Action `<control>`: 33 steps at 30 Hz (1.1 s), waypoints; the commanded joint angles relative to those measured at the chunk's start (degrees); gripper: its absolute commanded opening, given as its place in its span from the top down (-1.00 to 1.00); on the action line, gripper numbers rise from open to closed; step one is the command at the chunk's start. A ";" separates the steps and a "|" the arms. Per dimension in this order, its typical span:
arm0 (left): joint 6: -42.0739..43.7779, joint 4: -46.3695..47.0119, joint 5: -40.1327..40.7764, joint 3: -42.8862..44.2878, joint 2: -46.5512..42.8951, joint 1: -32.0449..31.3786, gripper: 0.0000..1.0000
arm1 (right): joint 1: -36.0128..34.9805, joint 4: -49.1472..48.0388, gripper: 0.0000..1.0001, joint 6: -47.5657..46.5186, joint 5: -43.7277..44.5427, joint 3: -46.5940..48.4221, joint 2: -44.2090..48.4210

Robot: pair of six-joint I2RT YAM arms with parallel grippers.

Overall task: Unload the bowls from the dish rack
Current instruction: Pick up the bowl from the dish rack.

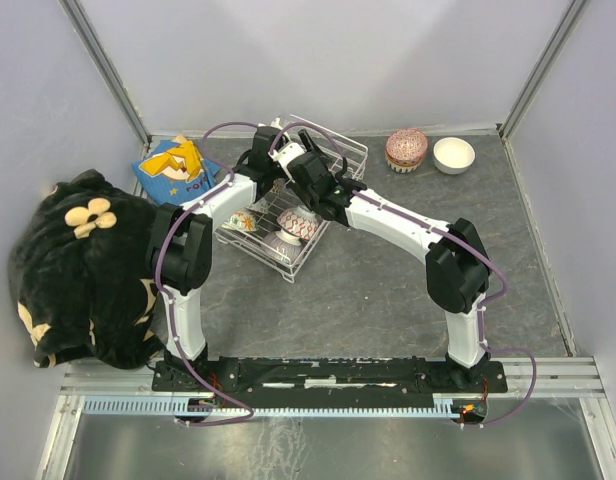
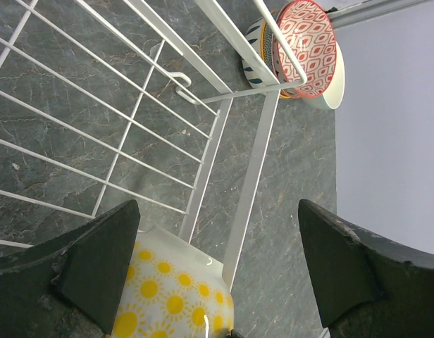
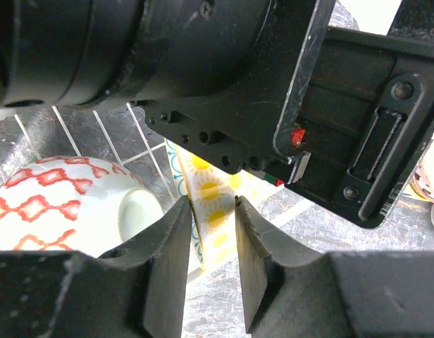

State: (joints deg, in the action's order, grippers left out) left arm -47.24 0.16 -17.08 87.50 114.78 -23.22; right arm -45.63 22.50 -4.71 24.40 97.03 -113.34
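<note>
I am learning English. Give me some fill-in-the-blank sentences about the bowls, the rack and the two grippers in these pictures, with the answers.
1. The left gripper hangs over the sun-patterned bowl with its jaws wide ____.
2. The bowl wall between the fingers of the right gripper carries yellow ____.
3. Beside it lies a second bowl whose diamonds are ____.
4. The plain white bowl stands ____ the dish rack, not in it.

Missing words: open; suns; red; outside

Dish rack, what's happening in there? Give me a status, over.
Left tool open wide over dish rack. Right tool astride rim of yellow sun bowl, grip unconfirmed. Red-patterned bowl crowds alongside.
</note>
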 commanded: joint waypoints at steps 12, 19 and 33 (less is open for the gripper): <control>-0.22 0.17 -3.13 2.05 1.32 -2.38 -0.99 | 0.54 1.06 0.28 -2.20 4.37 0.87 -2.61; -0.23 0.10 -3.13 2.21 1.49 -2.40 -0.99 | 0.45 1.34 0.28 -2.41 4.40 1.15 -3.29; -0.13 0.01 -3.13 2.31 1.65 -2.42 -0.99 | -0.08 0.91 0.47 -4.13 8.50 1.66 -4.84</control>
State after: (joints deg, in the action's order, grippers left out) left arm -47.24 1.34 -16.97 88.14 116.18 -22.98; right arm -45.63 21.41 -6.15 30.61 97.71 -115.46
